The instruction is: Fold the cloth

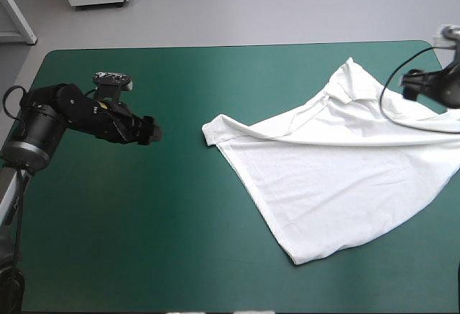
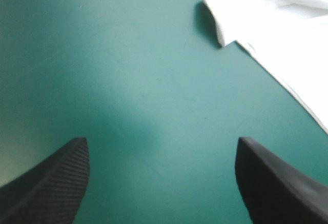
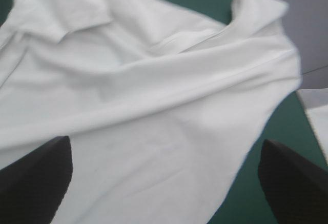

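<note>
The white T-shirt [image 1: 338,177] lies partly spread on the right half of the teal-green table, one sleeve pointing toward the middle and a corner near the front. My left gripper [image 1: 149,131] hovers open over bare cover, left of that sleeve [image 2: 225,14], nothing between its black fingers [image 2: 51,183]. At the table's right edge my right gripper [image 1: 410,84] is above the shirt's far right part. Its fingers [image 3: 36,178] stand wide apart over the white cloth [image 3: 154,106], not holding it.
The teal-green cover [image 1: 144,242] stretches bare across the left and front of the table. The far edge runs along the top, and the shirt's right side reaches the table's right edge [image 1: 453,149].
</note>
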Controlling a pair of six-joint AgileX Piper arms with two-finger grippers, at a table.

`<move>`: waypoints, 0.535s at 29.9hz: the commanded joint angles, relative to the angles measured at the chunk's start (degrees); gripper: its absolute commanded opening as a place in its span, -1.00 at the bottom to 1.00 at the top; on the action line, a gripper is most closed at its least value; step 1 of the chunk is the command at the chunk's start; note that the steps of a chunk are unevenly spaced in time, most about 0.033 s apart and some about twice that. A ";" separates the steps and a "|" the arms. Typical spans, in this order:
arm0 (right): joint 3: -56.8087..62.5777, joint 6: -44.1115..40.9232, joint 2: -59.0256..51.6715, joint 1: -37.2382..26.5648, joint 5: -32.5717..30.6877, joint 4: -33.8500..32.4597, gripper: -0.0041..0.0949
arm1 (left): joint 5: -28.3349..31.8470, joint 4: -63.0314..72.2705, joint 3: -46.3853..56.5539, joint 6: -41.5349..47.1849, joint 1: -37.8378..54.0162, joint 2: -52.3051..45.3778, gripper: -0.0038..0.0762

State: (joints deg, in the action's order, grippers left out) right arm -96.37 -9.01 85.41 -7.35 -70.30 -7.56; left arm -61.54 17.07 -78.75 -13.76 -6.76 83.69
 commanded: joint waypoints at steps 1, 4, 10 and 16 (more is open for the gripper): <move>7.32 -0.79 -7.68 9.47 0.55 -0.49 0.94 | 4.25 1.05 -2.21 -0.05 -4.32 -0.73 0.51; 14.90 -2.88 -12.18 17.62 0.55 -0.62 0.90 | 3.75 -2.95 -5.28 0.63 -8.12 2.86 0.51; 29.09 -8.84 -20.36 30.95 0.55 0.07 0.84 | 0.47 -3.06 -14.65 0.63 -10.18 14.28 0.51; 39.12 -17.05 -27.40 41.07 0.55 0.74 0.84 | -3.42 -3.49 -26.24 0.63 -11.72 25.40 0.51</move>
State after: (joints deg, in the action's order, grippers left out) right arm -59.46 -22.37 61.59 30.02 -70.97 -6.10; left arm -64.50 12.76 -98.95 -13.59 -17.15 107.94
